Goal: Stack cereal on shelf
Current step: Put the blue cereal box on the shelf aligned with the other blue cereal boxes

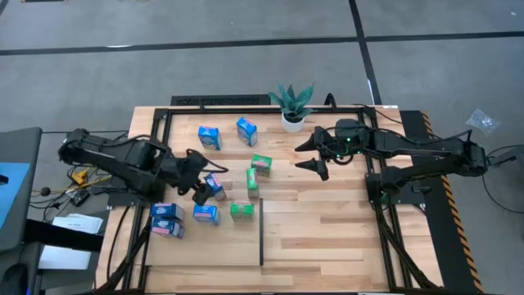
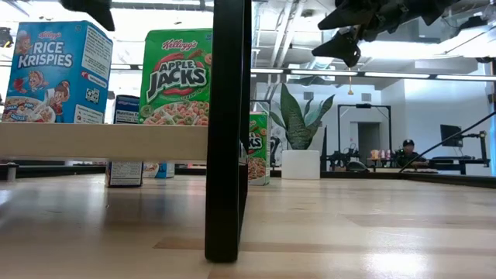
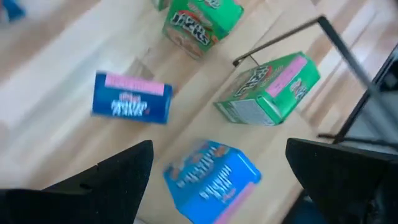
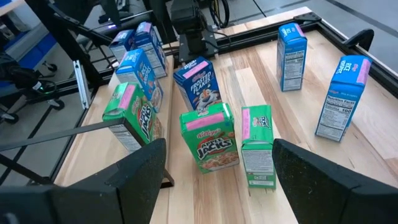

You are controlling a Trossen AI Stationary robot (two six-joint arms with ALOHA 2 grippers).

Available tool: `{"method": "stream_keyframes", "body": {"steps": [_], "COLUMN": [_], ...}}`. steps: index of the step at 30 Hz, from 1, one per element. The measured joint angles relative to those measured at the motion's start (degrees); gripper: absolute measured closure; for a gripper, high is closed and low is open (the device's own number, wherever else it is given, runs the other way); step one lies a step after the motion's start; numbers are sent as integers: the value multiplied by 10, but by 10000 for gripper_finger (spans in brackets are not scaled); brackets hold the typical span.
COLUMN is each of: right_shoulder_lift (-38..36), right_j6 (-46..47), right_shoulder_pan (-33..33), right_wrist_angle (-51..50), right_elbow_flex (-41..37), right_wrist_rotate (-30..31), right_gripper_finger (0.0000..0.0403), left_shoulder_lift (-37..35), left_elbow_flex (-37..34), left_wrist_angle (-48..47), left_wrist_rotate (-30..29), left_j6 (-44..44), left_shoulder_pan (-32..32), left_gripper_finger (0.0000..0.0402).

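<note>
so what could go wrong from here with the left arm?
1. The left gripper, fingers open, sits over a blue box with other cereal boxes close by; closing or lifting may topple a blue neighbour.
2. The green boxes stand packed together between the two grippers; one nudge could tip several.

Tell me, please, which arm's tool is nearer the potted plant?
Right. The right tool hangs open just beside the potted plant, while the left tool sits open across the table among the blue cereal boxes.
</note>
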Motion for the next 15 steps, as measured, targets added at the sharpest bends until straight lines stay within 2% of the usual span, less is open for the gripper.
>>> {"method": "stream_keyframes", "body": {"steps": [6, 10, 15], "right_shoulder_lift": [0, 0, 0], "right_j6": [1, 1, 1], "right_shoulder_pan": [0, 0, 0], "right_wrist_angle": [-13, -14, -14], "right_elbow_flex": [0, 0, 0], "right_wrist_rotate": [0, 0, 1], "right_gripper_finger": [85, 85, 85], "left_shoulder_lift": [38, 74, 129], "left_elbow_flex": [0, 0, 0], "left_wrist_angle": [-8, -27, -53], "left_wrist_rotate": [15, 50, 63], "left_j6": [116, 156, 188], "left_shoulder_pan": [49, 78, 95], "left_gripper_finger": [45, 43, 42]}}
